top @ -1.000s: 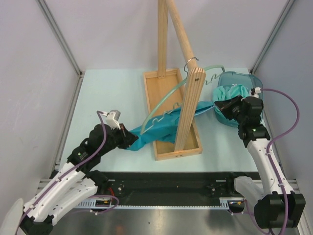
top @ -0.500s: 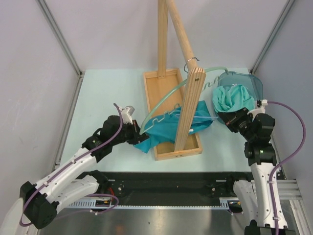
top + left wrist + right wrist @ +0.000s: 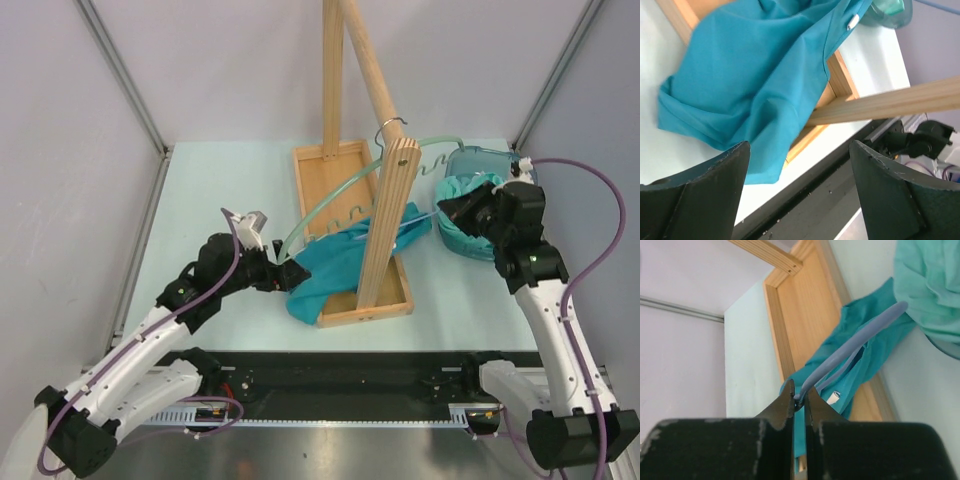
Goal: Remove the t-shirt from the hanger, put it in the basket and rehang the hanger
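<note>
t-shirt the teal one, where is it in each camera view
top external: t-shirt centre, spilling over the wooden tray's near-left rim
left wrist: t-shirt upper left, across the tray's rim
right wrist: t-shirt centre right, under the hanger
shared landmark: the wooden tray

The t-shirt [image 3: 330, 265] is plain teal cloth, crumpled and slack. Its bulk spills over the near-left rim of the tray [image 3: 365, 312] onto the table [image 3: 220, 190], while its right end stretches up past the post [image 3: 385, 230]. The hanger [image 3: 856, 341] is thin, pale green and curved, with a metal hook. It is tilted across the post, above the shirt.
</note>
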You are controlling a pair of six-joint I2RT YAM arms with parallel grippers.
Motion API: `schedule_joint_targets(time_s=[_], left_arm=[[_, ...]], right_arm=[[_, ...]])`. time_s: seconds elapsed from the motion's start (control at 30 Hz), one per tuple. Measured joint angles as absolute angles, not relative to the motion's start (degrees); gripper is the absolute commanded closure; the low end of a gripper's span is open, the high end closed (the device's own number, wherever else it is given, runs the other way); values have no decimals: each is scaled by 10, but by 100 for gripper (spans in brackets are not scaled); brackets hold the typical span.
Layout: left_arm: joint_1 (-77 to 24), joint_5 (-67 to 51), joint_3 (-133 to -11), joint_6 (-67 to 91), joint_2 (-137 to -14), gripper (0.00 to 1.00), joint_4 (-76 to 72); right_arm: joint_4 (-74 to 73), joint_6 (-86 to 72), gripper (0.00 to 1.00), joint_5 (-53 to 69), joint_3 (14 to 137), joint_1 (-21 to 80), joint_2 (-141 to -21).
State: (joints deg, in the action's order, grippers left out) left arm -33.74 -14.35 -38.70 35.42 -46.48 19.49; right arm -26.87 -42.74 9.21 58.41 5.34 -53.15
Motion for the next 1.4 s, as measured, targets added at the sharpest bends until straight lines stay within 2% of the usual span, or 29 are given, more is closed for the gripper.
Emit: schedule_joint_targets(time_s=[0.4,0.7,1.0,1.4], left_arm=[[-216,-246,-386,368,-488,21,177],[-201,-298,-380,376,-517,24,150],[-195,-320,-380,376,-548,28,134],[-193,-332,-380,376,-554,32,118]], right_arm=[[-254,-496,100,65,630,120,-578],[-261,-513,100,93,588,127,-533],[-299,-492,100,68,586,133,-500],[-328,-403,100,44,643,135,-498]])
